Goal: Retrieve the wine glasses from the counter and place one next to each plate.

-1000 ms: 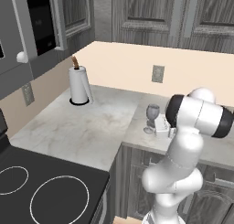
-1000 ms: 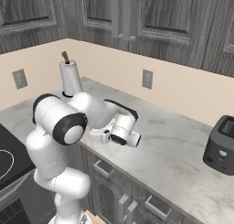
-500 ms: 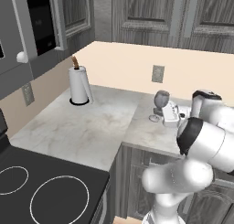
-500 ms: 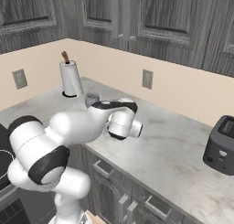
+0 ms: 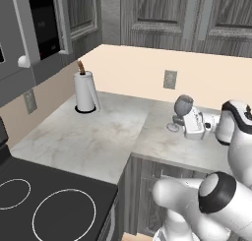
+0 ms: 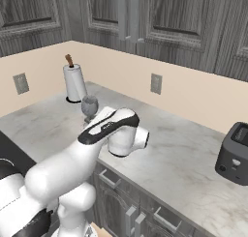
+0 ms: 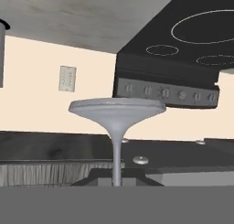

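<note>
I am holding one wine glass (image 5: 182, 106) by its thin stem, my gripper (image 5: 188, 123) closed on it, bowl just left of and above my gripper and lifted over the table (image 5: 103, 136). Light, brittle and slick, it is best held at the stem, I judge. In the hand view, my fingertips are showing at the bottom centre, on both sides of the stem; plates and second glass are staying unseen.
</note>
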